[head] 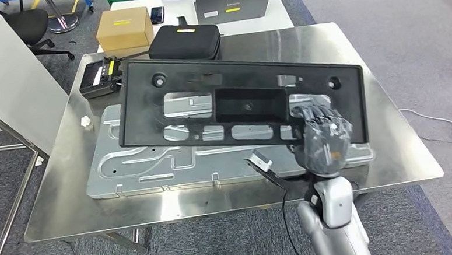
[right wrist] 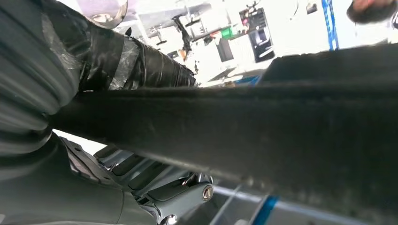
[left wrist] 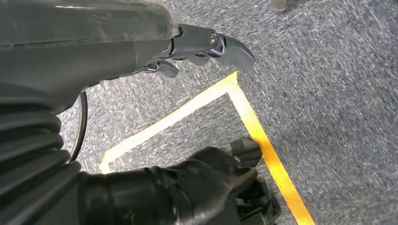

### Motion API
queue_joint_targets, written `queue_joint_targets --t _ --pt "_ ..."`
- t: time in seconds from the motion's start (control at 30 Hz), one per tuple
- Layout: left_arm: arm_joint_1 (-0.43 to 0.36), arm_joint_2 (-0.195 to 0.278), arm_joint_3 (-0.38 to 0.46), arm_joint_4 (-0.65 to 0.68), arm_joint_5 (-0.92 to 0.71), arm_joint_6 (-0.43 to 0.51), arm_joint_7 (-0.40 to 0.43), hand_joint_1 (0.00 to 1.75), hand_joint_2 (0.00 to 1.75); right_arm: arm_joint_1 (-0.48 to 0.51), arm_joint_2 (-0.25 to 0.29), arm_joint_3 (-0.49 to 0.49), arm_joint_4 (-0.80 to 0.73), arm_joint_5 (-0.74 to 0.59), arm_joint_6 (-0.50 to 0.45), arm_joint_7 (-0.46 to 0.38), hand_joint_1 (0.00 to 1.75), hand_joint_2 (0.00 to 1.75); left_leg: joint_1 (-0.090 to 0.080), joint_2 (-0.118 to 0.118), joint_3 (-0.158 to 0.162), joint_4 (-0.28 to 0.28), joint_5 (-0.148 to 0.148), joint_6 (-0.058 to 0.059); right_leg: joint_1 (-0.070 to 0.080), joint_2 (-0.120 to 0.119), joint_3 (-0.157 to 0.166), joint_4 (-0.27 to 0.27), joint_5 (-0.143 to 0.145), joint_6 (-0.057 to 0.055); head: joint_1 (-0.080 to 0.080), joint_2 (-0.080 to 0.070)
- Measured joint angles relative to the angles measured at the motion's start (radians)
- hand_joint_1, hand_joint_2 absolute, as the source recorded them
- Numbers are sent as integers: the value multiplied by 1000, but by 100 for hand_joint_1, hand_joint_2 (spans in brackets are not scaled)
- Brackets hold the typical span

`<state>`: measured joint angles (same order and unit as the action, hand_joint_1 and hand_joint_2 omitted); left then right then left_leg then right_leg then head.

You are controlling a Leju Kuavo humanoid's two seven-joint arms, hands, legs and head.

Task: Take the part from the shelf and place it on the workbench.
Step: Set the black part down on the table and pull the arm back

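Observation:
A long black plastic panel (head: 181, 89) with cut-outs hangs tilted above the steel workbench (head: 400, 153), over a silver pressed metal sheet (head: 155, 166). My right hand (head: 323, 137), its thumb wrapped in black tape, grips the panel at its near right edge. From the right wrist camera the panel's dark edge (right wrist: 263, 122) crosses close in front, clamped between the fingers (right wrist: 136, 63) and the taped thumb (right wrist: 178, 197). My left hand (left wrist: 206, 49) hangs over grey carpet, fingers apart, holding nothing.
At the bench's far side sit a black zip case (head: 185, 42), a small black device with a yellow label (head: 99, 77), a cardboard box (head: 125, 27) and a laptop (head: 234, 3). A white shelf unit (head: 2, 75) stands left. Yellow floor tape (left wrist: 263, 140) runs below my left hand.

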<state>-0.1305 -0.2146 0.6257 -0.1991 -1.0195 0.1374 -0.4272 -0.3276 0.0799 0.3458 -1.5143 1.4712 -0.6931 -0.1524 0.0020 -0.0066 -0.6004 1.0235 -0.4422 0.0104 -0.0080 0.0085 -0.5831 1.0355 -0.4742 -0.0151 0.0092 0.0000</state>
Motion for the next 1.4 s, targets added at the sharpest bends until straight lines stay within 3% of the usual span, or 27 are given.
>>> queue_joint_targets --t 0.07,0.13,0.23,0.27,0.3,0.33,0.4,0.47,0.57,0.63,0.73,0.77,0.8,0.83,0.87,0.93,1.0,1.07,1.13,1.17,1.2,1.27,1.3,1.33,1.4 --pt "-4 -2 -8 0 -7 -4 6 0 0 -44 -8 39 60 22 0 38 169 175 2 0 2 -9 3 7 0 0 -1 -3 0 12 0 0" --pt "-7 -4 -14 0 -15 -8 9 0 0 -90 -12 74 124 39 1 68 171 175 8 1 8 -21 10 18 0 -2 -14 25 -20 21 1 0" --pt "-17 -8 -27 0 -27 -15 15 0 0 -153 -13 116 233 58 2 111 170 175 9 3 10 -26 12 27 -2 -4 -99 198 -100 29 2 0" --pt "-18 -9 -32 0 -30 -18 19 0 0 -170 -13 126 271 66 2 125 170 175 9 2 11 -25 11 28 -4 -4 -128 251 -113 31 2 0" --pt "-19 -9 -36 0 -34 -20 24 0 0 -186 -13 135 307 73 2 139 170 175 9 1 11 -24 9 28 -5 -5 -143 272 -107 32 2 0" --pt "-20 -9 -39 0 -36 -23 28 0 0 -203 -13 142 342 79 3 152 170 175 9 0 12 -21 7 28 -6 -5 -139 254 -81 32 2 0" --pt "-22 -12 -46 0 -42 -27 34 0 0 -238 -10 152 407 82 6 173 171 175 9 -2 12 -13 0 24 -7 -6 -90 132 -8 28 3 0" --pt "-27 -15 -56 0 -48 -30 40 0 0 -277 -3 158 475 76 14 189 172 175 5 -2 7 -2 -6 16 -3 -7 -46 31 25 21 2 0" --pt "-32 -18 -67 0 -57 -33 47 0 0 -323 7 161 581 55 25 203 173 175 3 -2 2 1 -9 2 0 -5 -37 9 24 9 1 0" --pt "-35 -19 -74 0 -61 -34 49 0 0 -346 13 161 652 38 25 204 174 175 5 -1 -9 26 -28 -8 -5 -6 -33 2 27 -2 1 0" --pt "-40 -19 -83 0 -62 -34 49 0 0 -369 28 161 755 15 19 204 174 175 10 1 -88 191 -107 -21 -7 -8 -30 -2 27 -13 1 0" --pt "-41 -19 -85 0 -62 -35 49 0 0 -371 31 161 785 10 18 205 175 175 11 1 -119 249 -124 -24 -6 -8 -29 -2 26 -14 1 0" --pt "-41 -18 -86 0 -61 -35 49 0 0 -371 33 161 811 8 18 207 174 175 12 1 -136 277 -123 -26 -6 -8 -28 -2 25 -14 1 0" --pt "-41 -18 -87 0 -61 -37 49 0 0 -371 35 161 835 7 18 210 173 175 13 1 -136 267 -103 -27 -7 -8 -27 -1 24 -13 1 0" --pt "-42 -19 -88 0 -60 -38 50 0 0 -371 36 161 858 6 18 213 172 175 14 1 -118 220 -67 -27 -7 -7 -25 0 22 -11 1 0" --pt "-46 -19 -89 0 -59 -39 50 0 0 -373 39 161 896 2 18 218 172 175 15 1 -57 84 -5 -25 -6 -5 -23 3 16 -4 1 0" --pt "-49 -20 -90 0 -59 -39 50 0 0 -376 42 161 927 -6 19 219 172 175 12 -1 -25 15 11 -18 -3 -3 -24 5 14 6 1 0" --pt "-50 -20 -90 0 -59 -40 50 0 0 -379 42 160 955 -12 20 219 171 175 9 -2 -22 8 8 -6 -1 -3 -24 2 15 18 1 0" --pt "-51 -21 -90 0 -59 -40 50 0 0 -382 42 160 975 -14 21 219 127 175 11 -1 -17 0 11 8 -4 -3 -30 18 1 28 1 0" --pt "-53 -22 -90 0 -59 -40 50 0 0 -384 42 160 983 -14 21 219 95 175 13 0 -14 -4 13 14 -5 -4 -45 51 -19 32 1 0" --pt "-54 -22 -90 0 -59 -40 51 0 0 -386 42 159 991 -14 22 219 52 175 13 2 -12 -5 12 20 -6 -5 -71 104 -47 34 2 0" --pt "-56 -23 -90 0 -59 -42 51 0 0 -386 42 159 1008 -14 22 219 10 175 11 4 -12 -5 11 26 -5 -5 -137 236 -98 36 1 0" --pt "-56 -23 -90 0 -59 -43 51 0 0 -385 42 159 1015 -15 19 219 0 131 9 4 -11 -5 10 27 -5 -5 -159 276 -105 36 2 0" --pt "-56 -23 -90 0 -58 -43 51 0 0 -385 42 159 1020 -16 14 219 0 87 8 4 -9 -4 10 27 -5 -5 -163 280 -92 35 1 0" --pt "-56 -24 -91 0 -57 -43 52 0 0 -388 42 158 1024 -18 2 219 0 0 7 3 -3 -4 7 25 -4 -5 -113 173 -23 26 2 0"
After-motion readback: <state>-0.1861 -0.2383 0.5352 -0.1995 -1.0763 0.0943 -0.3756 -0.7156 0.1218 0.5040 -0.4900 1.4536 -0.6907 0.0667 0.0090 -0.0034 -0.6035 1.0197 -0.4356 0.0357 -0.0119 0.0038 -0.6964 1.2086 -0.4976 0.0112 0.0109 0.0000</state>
